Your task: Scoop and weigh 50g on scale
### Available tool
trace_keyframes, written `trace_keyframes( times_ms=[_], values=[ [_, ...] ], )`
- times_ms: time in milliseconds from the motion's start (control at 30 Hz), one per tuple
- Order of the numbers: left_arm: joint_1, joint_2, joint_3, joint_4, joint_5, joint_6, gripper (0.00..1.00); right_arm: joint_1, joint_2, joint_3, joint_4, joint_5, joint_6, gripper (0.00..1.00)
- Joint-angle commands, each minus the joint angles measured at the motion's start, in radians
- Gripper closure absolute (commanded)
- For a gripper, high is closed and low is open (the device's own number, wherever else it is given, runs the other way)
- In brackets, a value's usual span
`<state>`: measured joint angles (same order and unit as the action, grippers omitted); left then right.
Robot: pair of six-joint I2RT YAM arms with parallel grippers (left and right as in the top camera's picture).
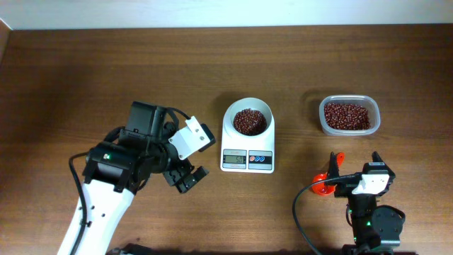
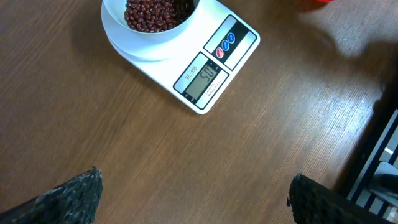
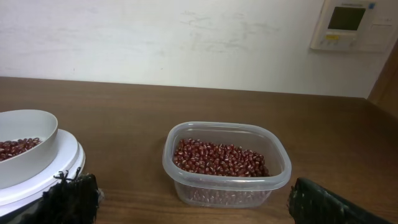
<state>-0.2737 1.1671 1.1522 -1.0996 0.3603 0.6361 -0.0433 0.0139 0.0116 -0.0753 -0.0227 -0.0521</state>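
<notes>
- The scale (image 1: 247, 145) sits on the bench (image 1: 85, 71) near its middle, with its display and two blue buttons on the side facing the arms.
- A white bowl (image 1: 248, 117) stands on the scale platform, with a heap of beans (image 1: 250, 121) in its bottom.
- In the left wrist view the display shows dark digits that look like 50.
- A clear tub (image 1: 349, 115) stands to the right of the scale, apart from it. It holds more of the same red-brown beans, roughly half full in the right wrist view.
- The left gripper (image 1: 192, 157) hovers just left of the scale with its jaws spread wide and nothing between them. The wrist view shows only bare bench between the two fingertips (image 2: 71, 196).
- The right gripper (image 1: 355, 160) is well above the bench on the near side of the tub. Its jaws are also wide apart and hold nothing, and its camera looks at the tub, with the bowl at the left edge.
- A small orange object (image 1: 323, 177) is at the left side of the right gripper. What it is, and whether it touches the finger, I cannot tell.
</notes>
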Motion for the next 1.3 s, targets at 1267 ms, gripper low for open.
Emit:
trace_keyframes(
  times_ms=[1267],
  values=[
    [0.238,-1.162,-1.074,0.975,-0.234,-0.603,0.01,-0.003,-0.010,-0.006,-0.005,0.012,0.007,0.01]
  ],
)
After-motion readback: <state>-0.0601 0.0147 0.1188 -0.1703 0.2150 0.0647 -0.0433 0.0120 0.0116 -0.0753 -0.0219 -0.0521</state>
